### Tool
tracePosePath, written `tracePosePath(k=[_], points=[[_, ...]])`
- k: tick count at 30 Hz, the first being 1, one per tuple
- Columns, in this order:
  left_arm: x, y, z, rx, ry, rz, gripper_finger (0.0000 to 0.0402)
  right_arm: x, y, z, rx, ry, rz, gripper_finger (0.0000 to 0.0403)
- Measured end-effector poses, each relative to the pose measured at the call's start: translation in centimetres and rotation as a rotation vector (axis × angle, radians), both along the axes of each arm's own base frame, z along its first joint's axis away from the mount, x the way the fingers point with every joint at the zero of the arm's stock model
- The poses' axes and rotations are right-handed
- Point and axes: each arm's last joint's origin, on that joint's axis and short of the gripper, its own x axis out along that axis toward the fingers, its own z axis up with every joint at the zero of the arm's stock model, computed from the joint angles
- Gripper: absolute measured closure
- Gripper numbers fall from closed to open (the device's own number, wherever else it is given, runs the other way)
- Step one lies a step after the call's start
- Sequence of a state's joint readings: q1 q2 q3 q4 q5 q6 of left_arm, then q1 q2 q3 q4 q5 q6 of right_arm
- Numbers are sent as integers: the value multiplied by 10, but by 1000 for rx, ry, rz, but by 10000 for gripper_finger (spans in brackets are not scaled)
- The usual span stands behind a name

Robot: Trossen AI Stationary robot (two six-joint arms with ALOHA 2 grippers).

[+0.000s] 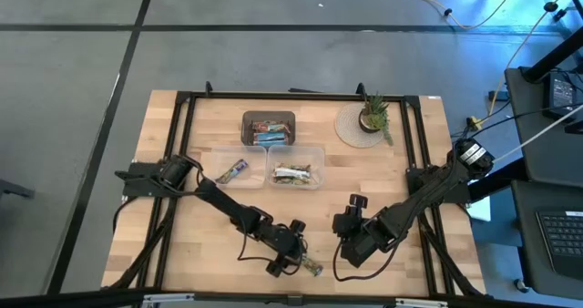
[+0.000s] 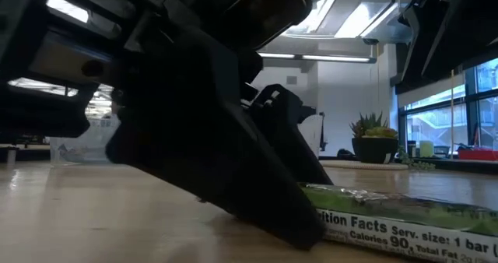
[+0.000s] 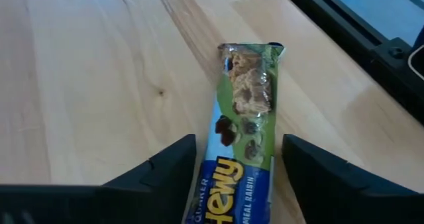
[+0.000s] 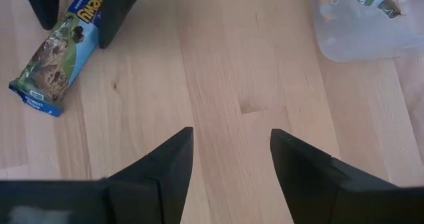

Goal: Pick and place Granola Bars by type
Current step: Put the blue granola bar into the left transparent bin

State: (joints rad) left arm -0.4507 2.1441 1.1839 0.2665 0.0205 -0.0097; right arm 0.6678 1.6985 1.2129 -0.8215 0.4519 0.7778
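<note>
Wooden table (image 1: 191,244), granola bar (image 3: 240,151) between open left gripper (image 3: 235,177) fingers

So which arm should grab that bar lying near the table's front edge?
Left. Its pincer is open with a finger on each side of the bar. The right pincer is open over bare wood.

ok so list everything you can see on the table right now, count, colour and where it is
Granola bar: one, green and blue wrapper, flat on the table's near edge, between the left end effector's open fingers.
Clear tubs: two, mid-table, each holding bars.
Dark tray: one, brown, behind the tubs, holding several bars.
Potted plant: one, green, on a round mat at the far right.
Left end effector: open, around the bar.
Right end effector: open, over bare wood beside it.
</note>
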Motion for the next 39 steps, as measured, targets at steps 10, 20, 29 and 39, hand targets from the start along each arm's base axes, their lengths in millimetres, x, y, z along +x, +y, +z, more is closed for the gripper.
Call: tracePosePath(k=[10, 20, 29, 39], points=[[0, 1, 0, -1, 5, 9, 272, 0, 0, 0, 0, 0, 0, 199], [-12, 10, 42, -30, 69, 45, 305, 0, 0, 0, -1, -1, -1, 199], [-51, 43, 129, -51, 148, 167, 305, 2, -2, 1, -43, -33, -16, 199], [-122, 98, 189, 82, 46, 484, 304, 3, -4, 2, -132, -88, -25, 199]])
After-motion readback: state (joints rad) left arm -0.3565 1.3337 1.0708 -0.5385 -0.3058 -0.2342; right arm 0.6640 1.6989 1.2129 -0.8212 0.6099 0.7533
